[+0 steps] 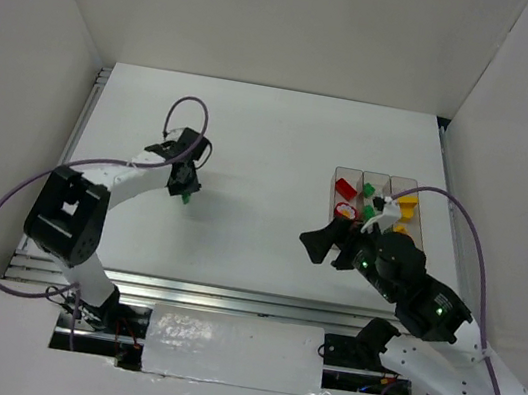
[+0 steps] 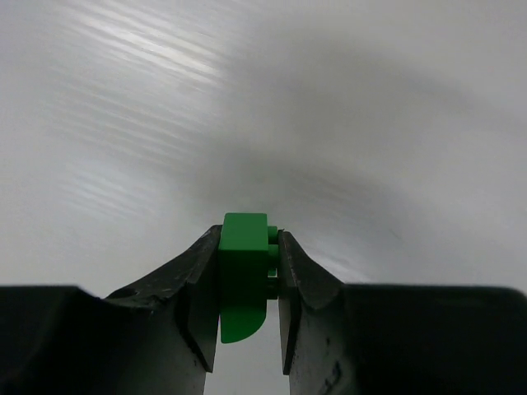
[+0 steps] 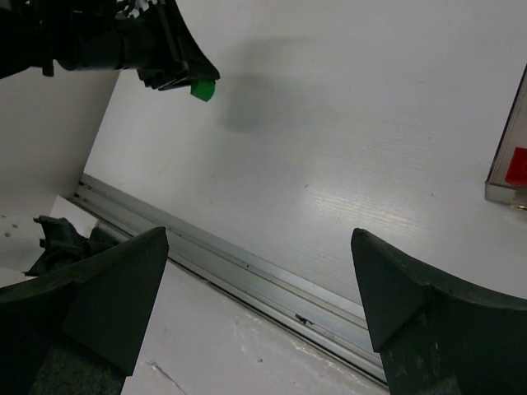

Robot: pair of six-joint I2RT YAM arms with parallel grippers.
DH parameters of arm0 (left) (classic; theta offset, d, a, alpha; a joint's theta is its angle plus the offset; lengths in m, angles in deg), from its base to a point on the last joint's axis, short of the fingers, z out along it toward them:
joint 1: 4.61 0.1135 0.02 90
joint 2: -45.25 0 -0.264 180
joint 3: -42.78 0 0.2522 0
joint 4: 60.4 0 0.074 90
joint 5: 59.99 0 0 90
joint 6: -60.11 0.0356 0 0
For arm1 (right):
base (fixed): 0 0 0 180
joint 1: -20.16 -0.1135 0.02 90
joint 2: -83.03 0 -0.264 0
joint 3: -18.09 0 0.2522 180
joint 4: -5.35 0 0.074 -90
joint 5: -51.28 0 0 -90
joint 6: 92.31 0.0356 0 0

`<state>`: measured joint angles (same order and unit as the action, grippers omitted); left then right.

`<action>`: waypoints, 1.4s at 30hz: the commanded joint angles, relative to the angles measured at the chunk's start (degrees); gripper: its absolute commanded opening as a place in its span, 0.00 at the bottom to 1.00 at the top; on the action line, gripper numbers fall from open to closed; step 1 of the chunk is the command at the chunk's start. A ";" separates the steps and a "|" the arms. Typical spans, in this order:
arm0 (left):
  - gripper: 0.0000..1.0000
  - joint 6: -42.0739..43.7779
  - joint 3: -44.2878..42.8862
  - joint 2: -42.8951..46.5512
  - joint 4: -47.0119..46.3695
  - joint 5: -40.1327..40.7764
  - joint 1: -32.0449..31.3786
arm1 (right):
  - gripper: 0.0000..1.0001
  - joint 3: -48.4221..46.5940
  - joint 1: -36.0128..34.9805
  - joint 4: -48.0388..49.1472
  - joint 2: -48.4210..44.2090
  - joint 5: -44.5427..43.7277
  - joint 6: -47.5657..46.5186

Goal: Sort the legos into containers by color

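Note:
My left gripper [image 1: 185, 190] is shut on a green lego [image 1: 186, 199] and holds it over the left-middle of the table. In the left wrist view the green lego [image 2: 244, 263] sits upright between the fingers of the left gripper [image 2: 245, 284]. It also shows in the right wrist view [image 3: 202, 89]. My right gripper [image 1: 323, 244] is open and empty, just in front of the containers [image 1: 379, 179]; its jaws stand wide apart in the right wrist view [image 3: 259, 239]. The left bin holds a red lego [image 1: 346, 186] and a red piece with a white face [image 1: 346, 211]. The middle bin holds green legos [image 1: 371, 190], the right bin yellow ones [image 1: 407, 201].
White walls enclose the table on three sides. A metal rail [image 3: 247, 276] runs along the table's near edge, and another runs along its left edge [image 1: 91, 103]. A corner of the bins with a red lego [image 3: 516, 164] shows at the right of the right wrist view.

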<state>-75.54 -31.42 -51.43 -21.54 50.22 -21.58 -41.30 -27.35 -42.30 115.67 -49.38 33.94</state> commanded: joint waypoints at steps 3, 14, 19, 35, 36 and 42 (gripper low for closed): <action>0.00 2.15 -10.37 8.88 -10.57 -10.60 -13.60 | 1.00 -4.29 -0.39 -3.28 -6.09 -4.72 1.36; 0.00 1.00 -36.38 -16.32 -35.19 -29.78 -28.37 | 1.00 -8.59 -0.48 -10.05 -13.22 -4.72 4.27; 0.00 -1.11 -45.45 -30.04 -45.83 -37.23 -31.36 | 0.99 -10.97 -0.31 -13.39 -15.06 -4.64 4.44; 0.41 -3.66 -59.61 -47.36 -49.62 -39.19 -33.39 | 1.00 -10.62 -0.31 -18.06 -17.79 -4.11 3.13; 0.49 -3.83 -59.79 -47.63 -49.71 -39.02 -33.39 | 1.00 -10.62 -0.39 -17.97 -17.79 -4.02 2.86; 0.86 -3.31 -60.93 -47.90 -48.66 -37.26 -33.39 | 1.00 -10.89 -0.31 -18.14 -17.18 -3.93 2.25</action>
<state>-79.41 -89.87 -98.95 -68.09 12.75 -55.00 -51.52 -27.48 -60.24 98.42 -53.09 37.20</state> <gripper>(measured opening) 0.835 0.994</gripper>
